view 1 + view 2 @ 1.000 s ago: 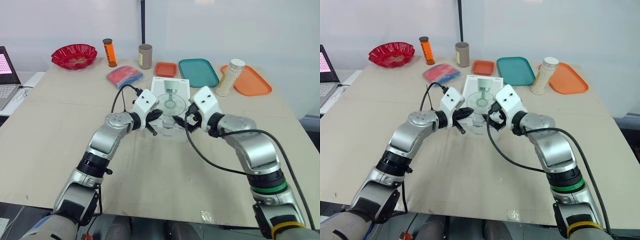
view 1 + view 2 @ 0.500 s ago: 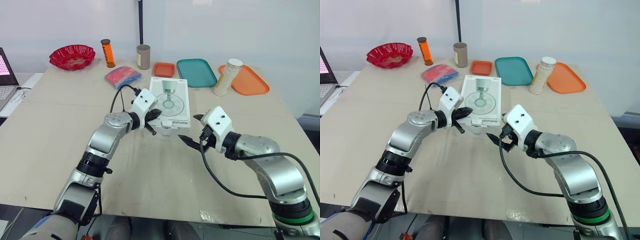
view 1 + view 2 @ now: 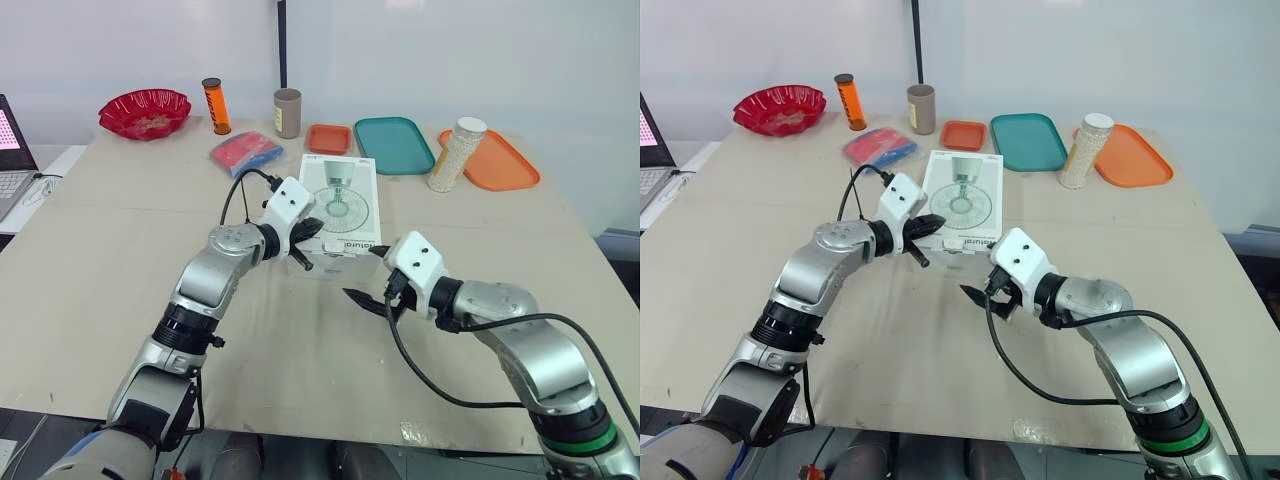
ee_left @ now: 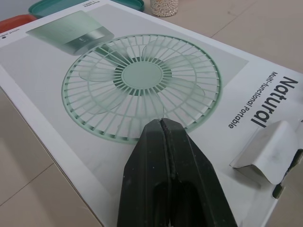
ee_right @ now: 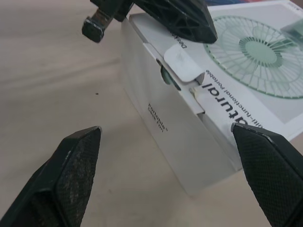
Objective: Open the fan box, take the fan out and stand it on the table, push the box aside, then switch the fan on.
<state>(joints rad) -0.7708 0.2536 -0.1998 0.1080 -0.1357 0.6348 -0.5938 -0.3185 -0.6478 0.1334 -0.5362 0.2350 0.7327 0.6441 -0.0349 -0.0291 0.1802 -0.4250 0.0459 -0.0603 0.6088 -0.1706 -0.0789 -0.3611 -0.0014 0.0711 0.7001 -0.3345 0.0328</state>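
As we read across the bench [image 3: 100, 270] from the left, we meet the left hand [image 4: 162, 127] with its two fingers pressed together, their tips over the near left corner of the fan box [image 3: 340, 200]. We find the box lying flat at mid-bench, printed fan upward (a small tab [image 5: 183, 64] at its near end stands lifted). Just right of that end we see the right hand [image 3: 363, 273] with fingers spread wide, near the box but apart from it, holding nothing. Farther right, at the back, we note a teal tray [image 3: 395, 145], a jar [image 3: 455, 153] and an orange tray [image 3: 495, 162], the jar between the two.
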